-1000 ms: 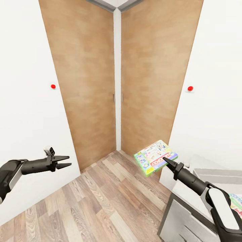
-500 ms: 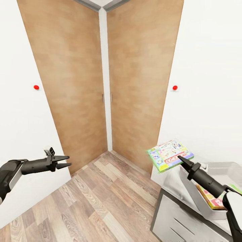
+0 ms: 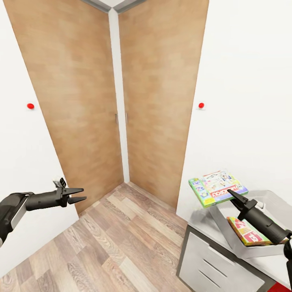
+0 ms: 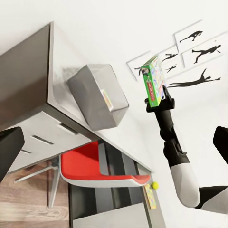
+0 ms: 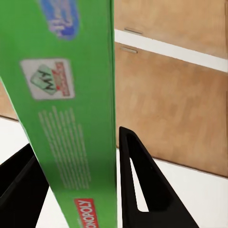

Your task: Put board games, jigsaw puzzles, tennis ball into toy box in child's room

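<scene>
**Right gripper carrying the multicoloured board game above the toy box**

My right gripper [image 3: 232, 193] is clamped on the multicoloured board game [image 3: 217, 187]. In the right wrist view the box's green edge [image 5: 71, 109] sits between the two black fingers [image 5: 142, 190], and "MONOPOLY" reads on a red label near the bottom. In the head view I see the game held roughly flat, printed face up, at the far right of the scene, above the near-left corner of the toy box [image 3: 231, 235]. It is lifted clear of the box, not touching it. The left wrist view shows the same game [image 4: 154, 80] held out in the air on the right arm, apart from the grey toy box [image 4: 97, 97].

The toy box rests on the surface [image 3: 202, 221], a pale grey top with white drawer fronts [image 3: 215, 263] below. A flat box in yellow, red and green, one of the board games [image 3: 247, 233], already lies inside it.

My left gripper [image 3: 79, 194] hangs over the wood floor [image 3: 121, 243] at the far left, well apart from everything; its fingers stand wide open with nothing between them.

Further out in the left wrist view: a red chair seat [image 4: 99, 166] under the surface, and the tennis ball [image 4: 154, 185] on a lower part of the surface beside a thin coloured item I cannot identify. Beyond, wooden wardrobe doors [image 3: 81, 101] meet in the corner between white walls.
</scene>
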`<state>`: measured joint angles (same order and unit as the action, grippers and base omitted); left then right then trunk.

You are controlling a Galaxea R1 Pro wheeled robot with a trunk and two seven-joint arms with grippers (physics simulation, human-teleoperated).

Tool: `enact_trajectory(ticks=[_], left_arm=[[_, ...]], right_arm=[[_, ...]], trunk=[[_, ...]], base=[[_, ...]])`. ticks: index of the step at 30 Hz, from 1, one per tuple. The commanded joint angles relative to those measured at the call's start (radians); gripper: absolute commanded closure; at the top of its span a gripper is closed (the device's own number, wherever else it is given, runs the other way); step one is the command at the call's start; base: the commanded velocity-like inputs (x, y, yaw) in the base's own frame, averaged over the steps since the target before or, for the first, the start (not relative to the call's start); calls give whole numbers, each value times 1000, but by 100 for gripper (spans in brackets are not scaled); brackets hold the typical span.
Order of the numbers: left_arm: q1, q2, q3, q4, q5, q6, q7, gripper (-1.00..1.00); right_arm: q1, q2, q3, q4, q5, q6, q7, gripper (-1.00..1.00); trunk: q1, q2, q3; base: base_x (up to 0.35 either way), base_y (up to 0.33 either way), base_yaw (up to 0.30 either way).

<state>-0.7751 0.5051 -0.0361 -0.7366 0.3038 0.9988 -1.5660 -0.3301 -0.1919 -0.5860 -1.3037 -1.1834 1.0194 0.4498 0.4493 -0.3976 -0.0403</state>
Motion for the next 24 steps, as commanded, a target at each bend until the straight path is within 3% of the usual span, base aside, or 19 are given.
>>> enact_trajectory(ticks=[1, 12, 16, 20, 24], left_arm=[[-1, 1, -4, 0, 1, 11, -5, -100], [-1, 1, -4, 3, 1, 11, -5, -100], [0, -7, -2, 8, 1, -6, -5, -100], [0, -6, -3, 8, 1, -6, -5, -100], [3, -1, -4, 8, 1, -8, -5, -100]], right_arm=[[-1, 0, -5, 5, 7, 8, 9, 100], [-1, 2, -43, 16, 6, 16, 9, 100], [22, 17, -19, 39, 29, 28, -15, 100], [45, 37, -13, 46, 35, 28, 8, 100], [68, 27, 10, 60, 74, 28, 29, 100]], trunk=[[1, -2, -2], [1, -2, -2], [1, -2, -2], [1, -2, -2], [1, -2, -2]], base=[[0, 0, -40], [0, 0, -9], [0, 0, 0], [0, 0, 0], [0, 0, 0]])
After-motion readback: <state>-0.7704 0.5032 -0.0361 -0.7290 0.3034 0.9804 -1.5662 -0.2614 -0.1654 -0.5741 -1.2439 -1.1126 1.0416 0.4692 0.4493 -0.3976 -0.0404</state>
